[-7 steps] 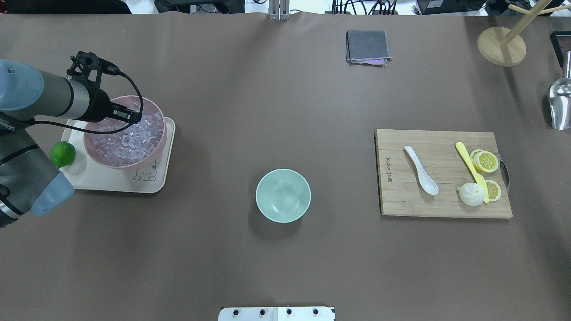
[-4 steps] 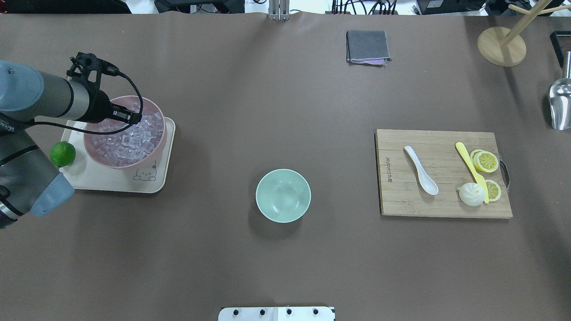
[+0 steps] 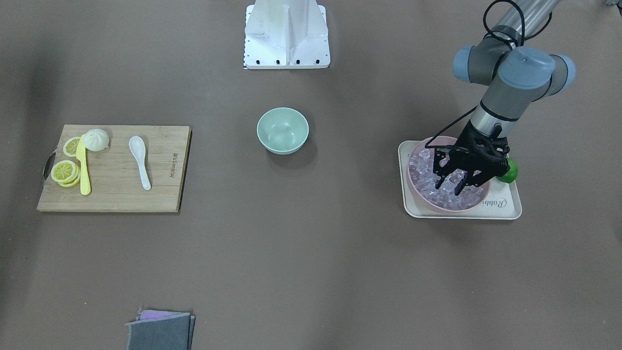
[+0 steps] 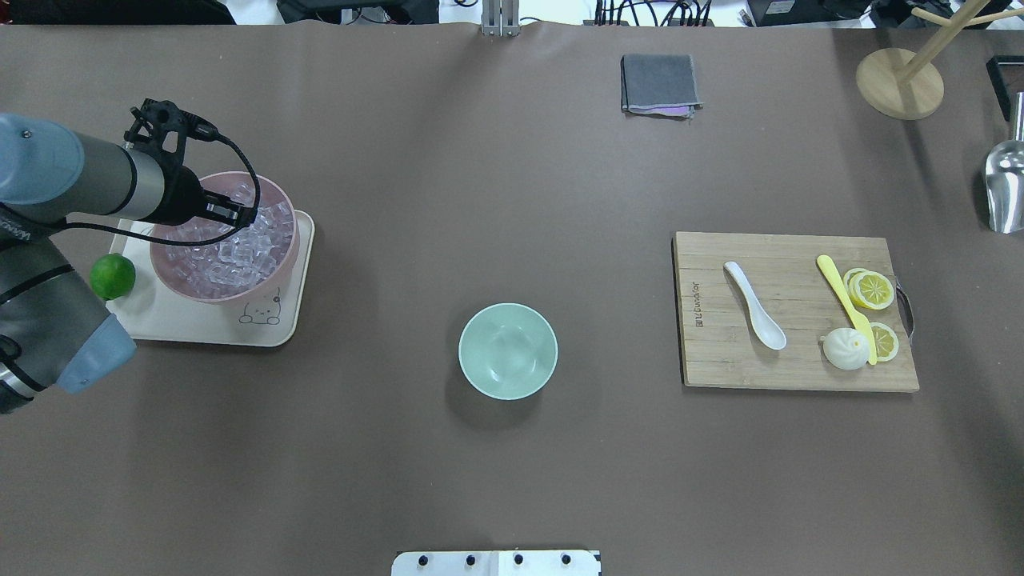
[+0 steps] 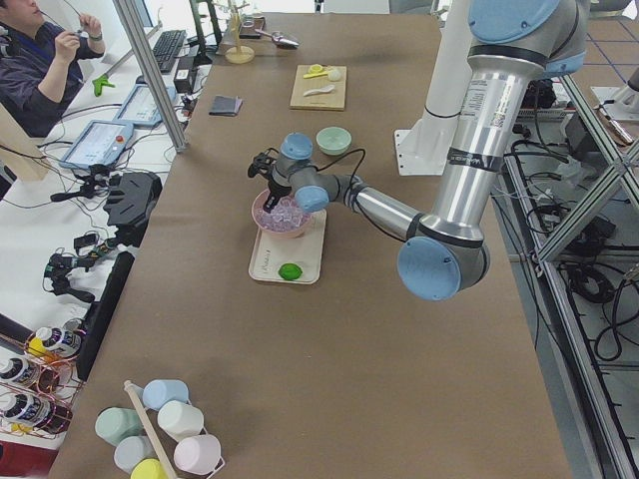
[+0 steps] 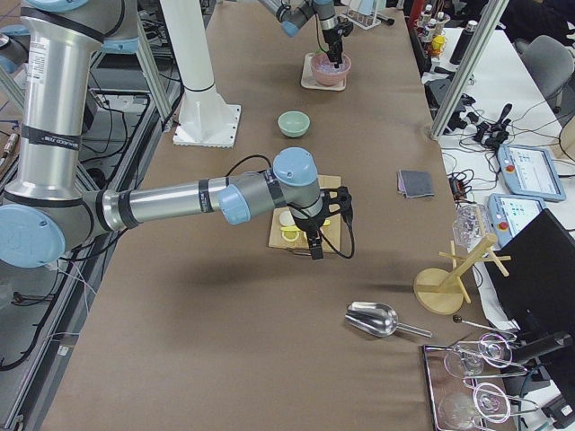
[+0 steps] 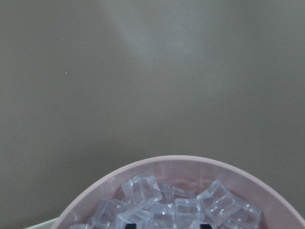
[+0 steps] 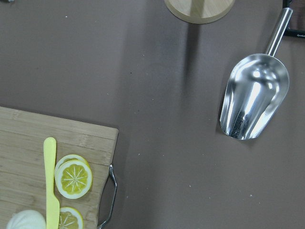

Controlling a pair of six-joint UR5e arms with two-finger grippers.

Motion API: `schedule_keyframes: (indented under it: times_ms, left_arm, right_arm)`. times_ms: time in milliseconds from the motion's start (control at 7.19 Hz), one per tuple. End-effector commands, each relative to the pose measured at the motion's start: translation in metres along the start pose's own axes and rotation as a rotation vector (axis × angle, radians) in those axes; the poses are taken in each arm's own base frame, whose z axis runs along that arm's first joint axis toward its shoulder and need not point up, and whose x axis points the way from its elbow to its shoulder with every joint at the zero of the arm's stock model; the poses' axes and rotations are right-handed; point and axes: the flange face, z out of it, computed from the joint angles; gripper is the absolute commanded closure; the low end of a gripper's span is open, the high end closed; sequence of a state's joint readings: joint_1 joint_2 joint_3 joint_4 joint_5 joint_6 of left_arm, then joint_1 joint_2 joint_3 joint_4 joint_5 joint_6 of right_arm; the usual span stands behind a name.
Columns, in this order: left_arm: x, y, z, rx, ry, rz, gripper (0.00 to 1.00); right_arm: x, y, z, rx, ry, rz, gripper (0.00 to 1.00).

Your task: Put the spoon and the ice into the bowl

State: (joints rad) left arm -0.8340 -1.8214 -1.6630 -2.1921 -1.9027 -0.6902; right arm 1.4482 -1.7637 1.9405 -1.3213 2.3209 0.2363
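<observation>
Your left hand (image 3: 452,185) hangs open and empty, tips down at the ice (image 3: 423,170) heaped in the pink bowl (image 3: 447,210). The cubes look slick and loose, so one may squirt out as you pinch, or drop on the counter (image 4: 400,240) short of the empty bowl (image 4: 508,350). The spoon (image 4: 754,306) lies on the board (image 4: 800,256); your right hand (image 6: 315,247) hovers by that board, and I cannot tell whether it is open.

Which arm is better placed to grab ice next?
Left: the left gripper hangs, jaws open, directly over the ice in the pink bowl. The right arm is far off, beside the cutting board.
</observation>
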Motion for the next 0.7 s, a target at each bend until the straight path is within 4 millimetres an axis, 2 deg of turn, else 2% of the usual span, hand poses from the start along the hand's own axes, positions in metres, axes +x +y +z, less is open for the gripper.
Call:
schedule_keyframes:
  times_ms: [0, 278, 417, 556]
  left_arm:
    - [-0.0041, 0.0066, 0.0020, -0.008, -0.003, -0.001, 0.49]
    - [-0.0053, 0.0080, 0.0022, -0.010, -0.004, -0.002, 0.56]
    - [-0.0043, 0.0076, 0.0011, -0.008, -0.001, 0.001, 0.65]
    - [-0.0054, 0.0098, 0.0000, -0.010, -0.001, -0.001, 0.83]
  right_arm:
    - [0.0005, 0.0009, 0.0003, -0.001, 0.000, 0.001, 0.00]
    - [0.0005, 0.0030, 0.0008, 0.003, -0.002, -0.005, 0.00]
    - [0.0005, 0.0030, 0.0008, 0.003, -0.002, -0.005, 0.00]
    - [0.0005, 0.0030, 0.0008, 0.003, -0.002, -0.005, 0.00]
